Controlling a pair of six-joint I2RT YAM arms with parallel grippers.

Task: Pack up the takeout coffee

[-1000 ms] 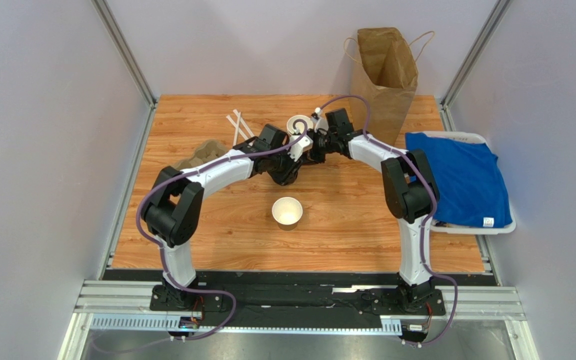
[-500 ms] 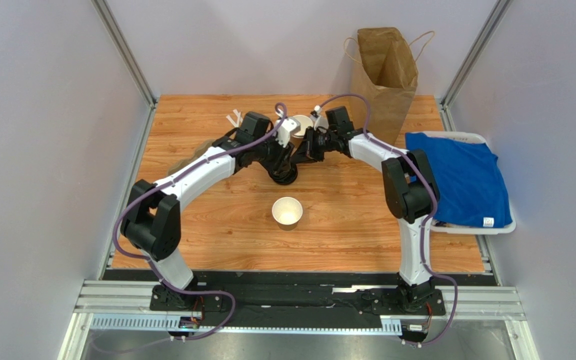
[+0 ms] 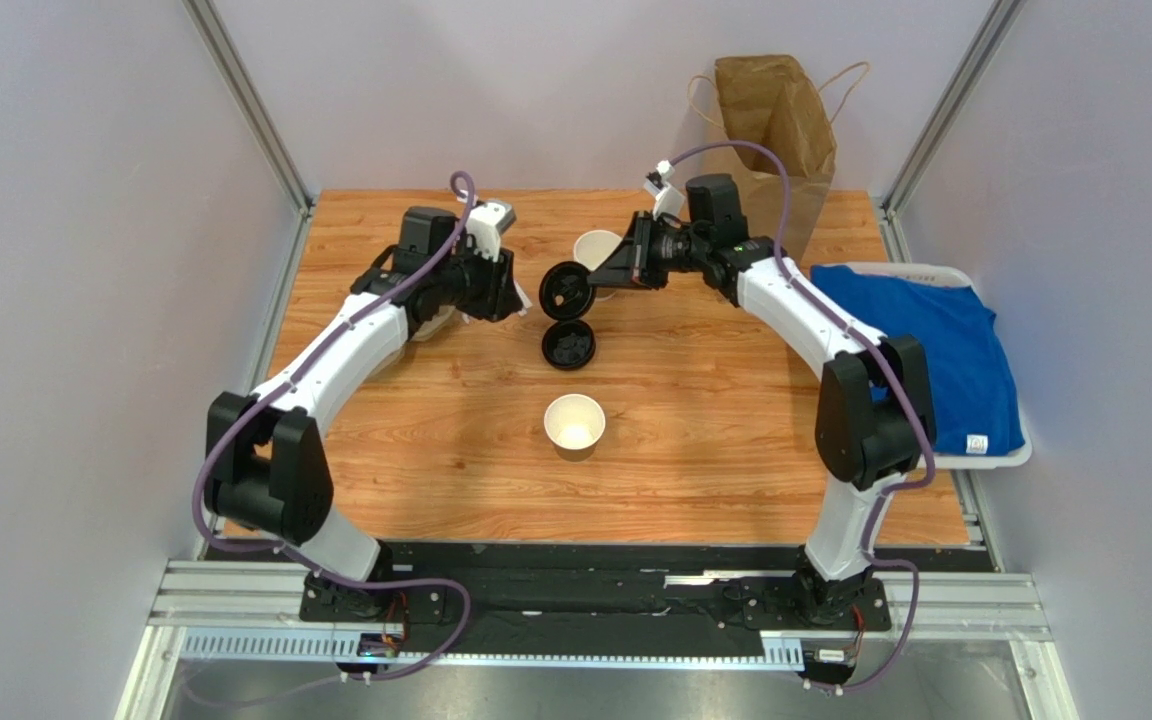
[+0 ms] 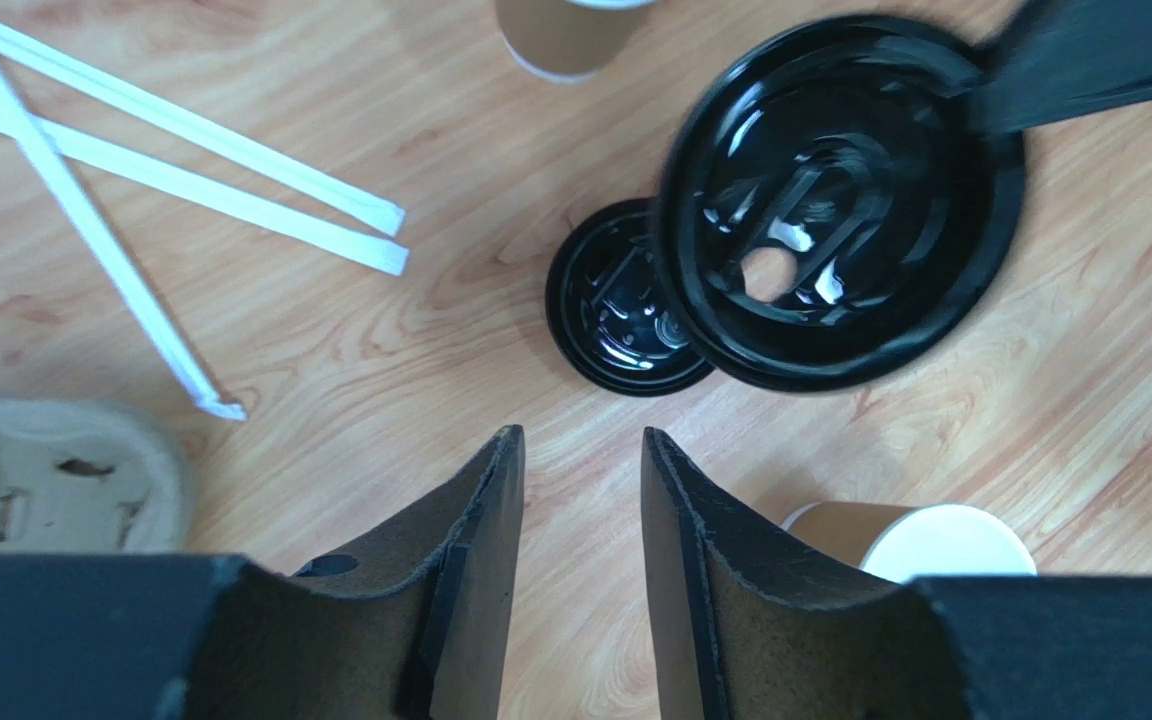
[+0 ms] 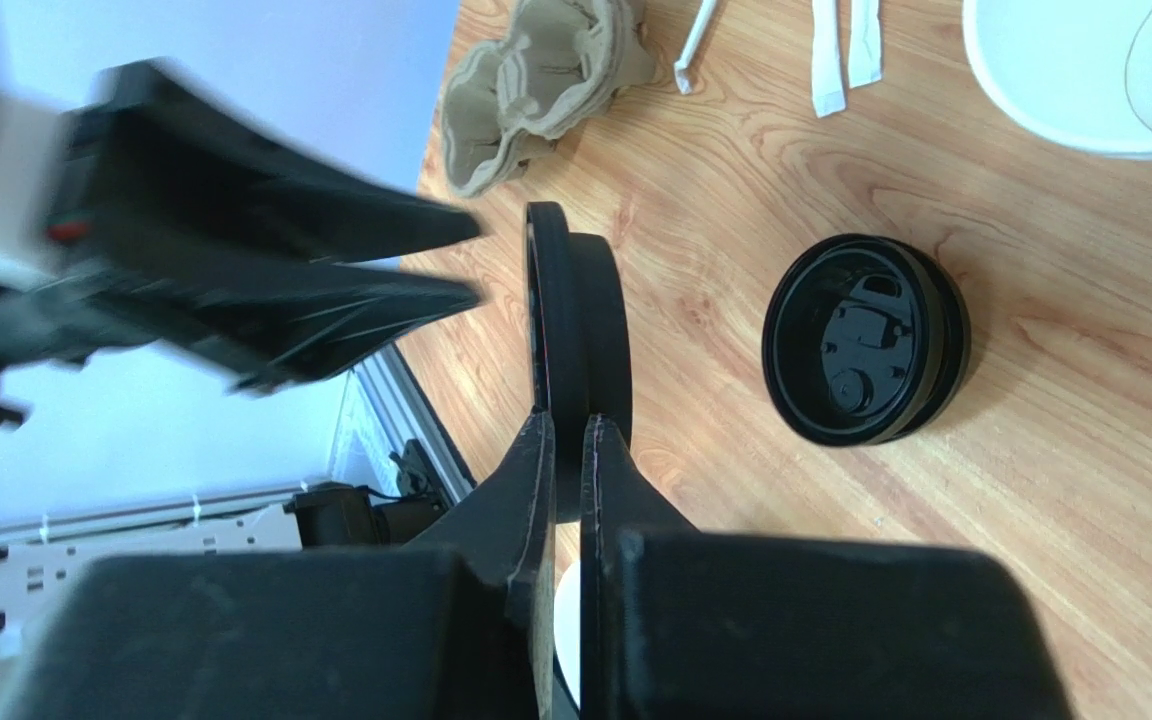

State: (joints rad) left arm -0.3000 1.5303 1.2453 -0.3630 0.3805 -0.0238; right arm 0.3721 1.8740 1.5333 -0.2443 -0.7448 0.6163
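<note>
Two brown paper cups stand open with no lid: one at the back [image 3: 597, 248] [image 4: 560, 30] [image 5: 1108, 75], one nearer the front [image 3: 575, 423] [image 4: 913, 540]. I cannot tell which is the takeout coffee. My right gripper [image 3: 590, 282] [image 5: 567, 435] is shut on the rim of a black lid [image 3: 567, 288] [image 4: 838, 203] [image 5: 575, 315], held on edge above the table. A second black lid [image 3: 569, 347] [image 4: 627, 300] [image 5: 865, 338] lies flat below it. My left gripper [image 3: 507, 293] [image 4: 582, 450] is open and empty, left of both lids.
A brown paper bag [image 3: 770, 143] stands open at the back right. A white tray [image 3: 973, 450] with a blue cloth [image 3: 920, 353] sits at the right edge. White straws [image 4: 162, 165] [image 5: 830, 45] and a pulp cup carrier [image 4: 56, 480] [image 5: 545, 83] lie under my left arm.
The two grippers were together over the lids; my left one has drawn back to the left, empty. My right one now holds one lid up, and the other lid lies on the table.
</note>
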